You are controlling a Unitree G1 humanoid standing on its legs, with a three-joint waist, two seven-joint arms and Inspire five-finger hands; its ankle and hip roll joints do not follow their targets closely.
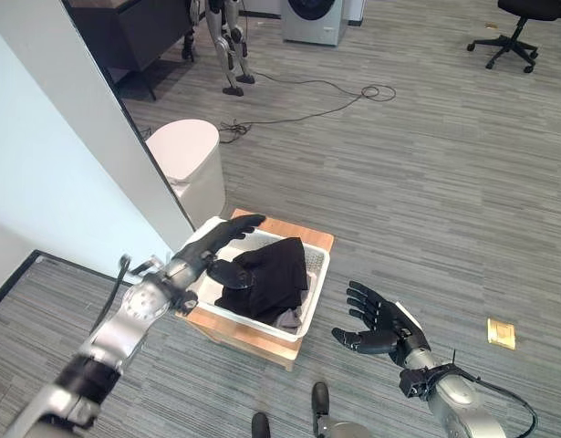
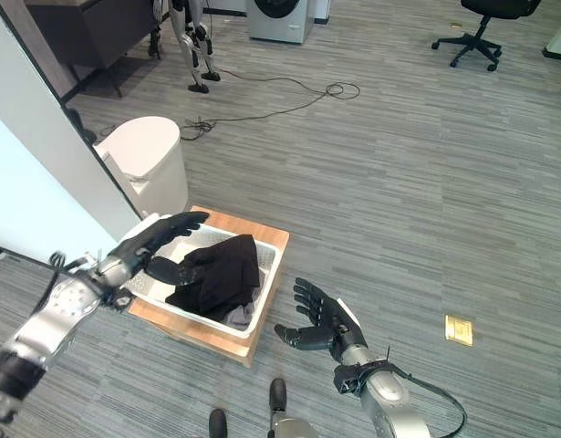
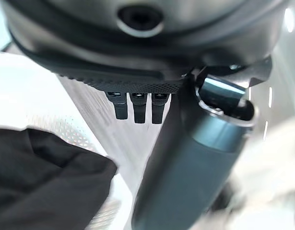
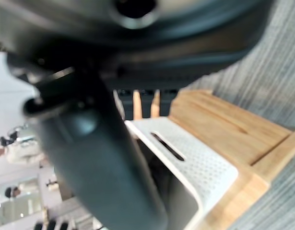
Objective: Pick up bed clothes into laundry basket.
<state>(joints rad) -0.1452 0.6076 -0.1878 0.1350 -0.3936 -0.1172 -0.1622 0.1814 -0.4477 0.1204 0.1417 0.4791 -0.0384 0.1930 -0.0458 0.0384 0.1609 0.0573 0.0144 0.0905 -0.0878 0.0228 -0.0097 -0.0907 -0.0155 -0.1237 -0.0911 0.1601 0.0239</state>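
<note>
Grey plank floor surrounds the laundry basket (image 1: 318,274) — dark clothes (image 1: 271,278) inside, left hand (image 1: 221,242) open above, right hand (image 1: 376,327) open beside; a sleeve may snag withdrawing fingers.

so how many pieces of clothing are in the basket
2 that show: a black garment draped across the white laundry basket, and a grey piece peeking out beneath it at the near edge. More may be hidden underneath.
</note>
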